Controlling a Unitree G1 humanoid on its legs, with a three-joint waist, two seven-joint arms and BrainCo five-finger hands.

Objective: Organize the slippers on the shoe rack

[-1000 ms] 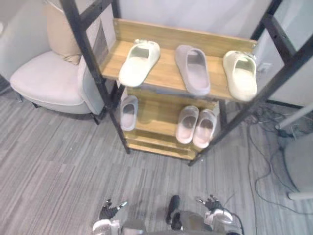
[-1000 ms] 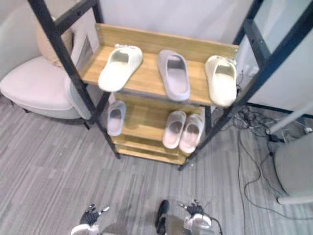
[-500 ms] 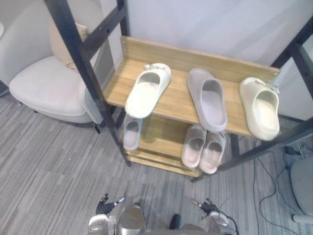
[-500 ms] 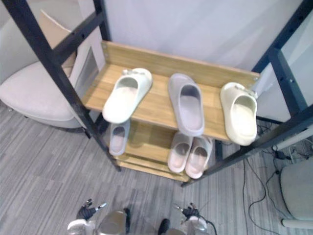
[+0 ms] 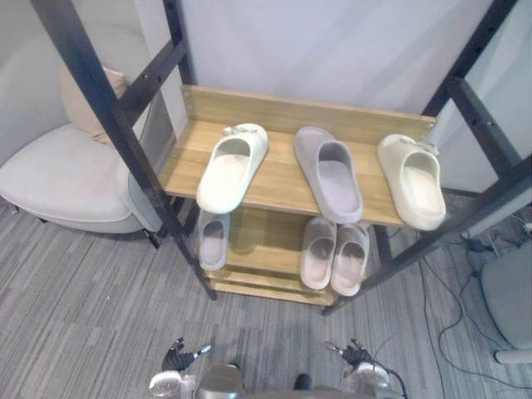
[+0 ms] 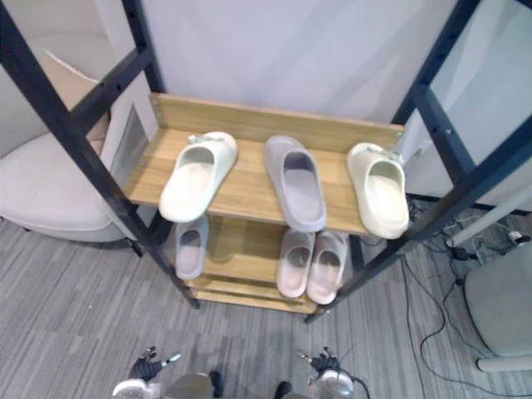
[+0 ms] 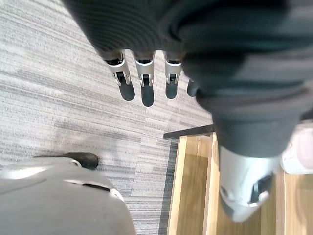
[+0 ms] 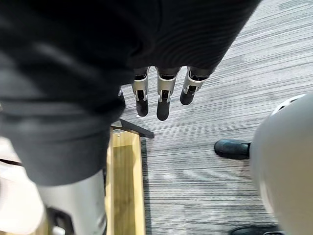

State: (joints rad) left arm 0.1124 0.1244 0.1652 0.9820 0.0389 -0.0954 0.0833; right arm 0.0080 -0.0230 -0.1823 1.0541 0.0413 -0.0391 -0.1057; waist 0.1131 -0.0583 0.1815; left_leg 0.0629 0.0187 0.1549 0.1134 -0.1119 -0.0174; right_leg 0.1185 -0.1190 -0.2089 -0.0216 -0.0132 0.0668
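Note:
A wooden shoe rack (image 5: 283, 181) with black metal posts stands ahead. Its upper shelf carries a cream slipper (image 5: 232, 166) on the left, a mauve-grey slipper (image 5: 329, 174) in the middle and a second cream slipper (image 5: 413, 179) on the right. On the lower shelf lie a single grey slipper (image 5: 213, 239) at the left and a pink pair (image 5: 334, 254) to the right. My left hand (image 5: 176, 359) and right hand (image 5: 354, 355) hang low near the floor, well short of the rack. Both hands are open and hold nothing, their fingers (image 7: 143, 83) (image 8: 163, 94) straight.
A pale upholstered armchair (image 5: 62, 174) stands left of the rack. Cables (image 5: 453, 291) trail over the grey striped carpet at the right, beside a grey chair base (image 5: 509, 299). A white wall runs behind the rack.
The camera has tilted and shifted, so the rack sits a little differently in the picture. The slippers keep their places and both hands stay low.

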